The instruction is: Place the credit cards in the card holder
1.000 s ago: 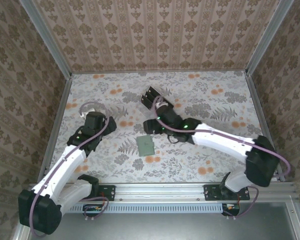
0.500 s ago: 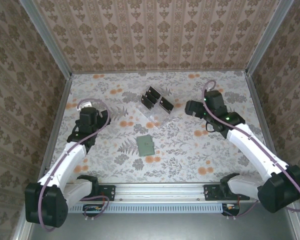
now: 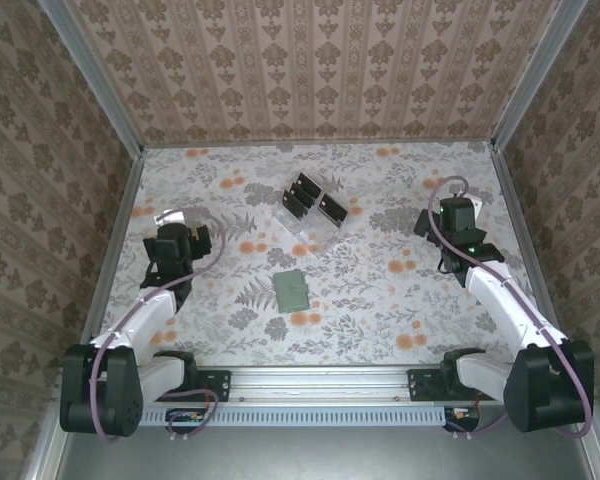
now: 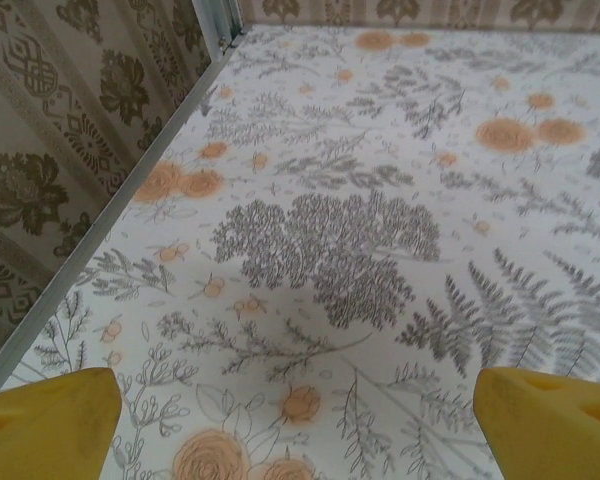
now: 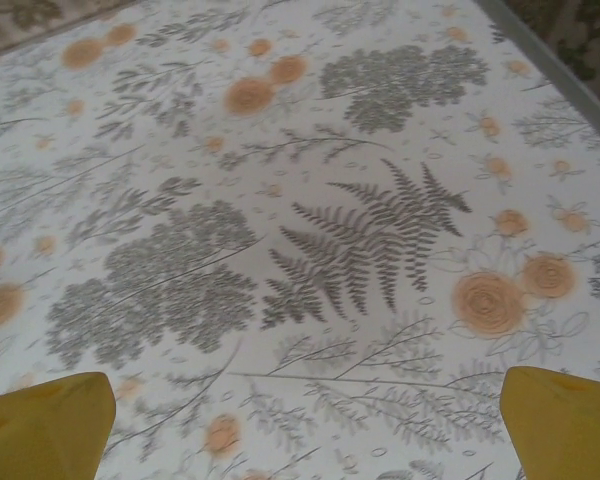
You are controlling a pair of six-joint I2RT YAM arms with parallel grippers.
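Observation:
The card holder (image 3: 292, 290), a flat sage-green wallet, lies shut on the floral table, near the middle. Behind it stands a clear plastic rack (image 3: 315, 215) with the black credit cards (image 3: 330, 208) upright in its slots. My left gripper (image 3: 172, 240) hangs far to the left of the wallet. In the left wrist view, the left gripper (image 4: 300, 440) is open, with bare tabletop between its yellow fingertips (image 4: 50, 420). My right gripper (image 3: 452, 222) is far to the right of the rack. The right wrist view shows the right gripper (image 5: 305, 440) open and holding nothing.
Patterned walls with aluminium rails (image 3: 115, 250) enclose the table on the left, back and right. The left rail (image 4: 110, 225) runs close by the left gripper. The right rail (image 5: 555, 75) passes near the right gripper.
The right arm swung from the middle, between the wallet and the rack, out to the right side. The left arm drew back a little toward the left.

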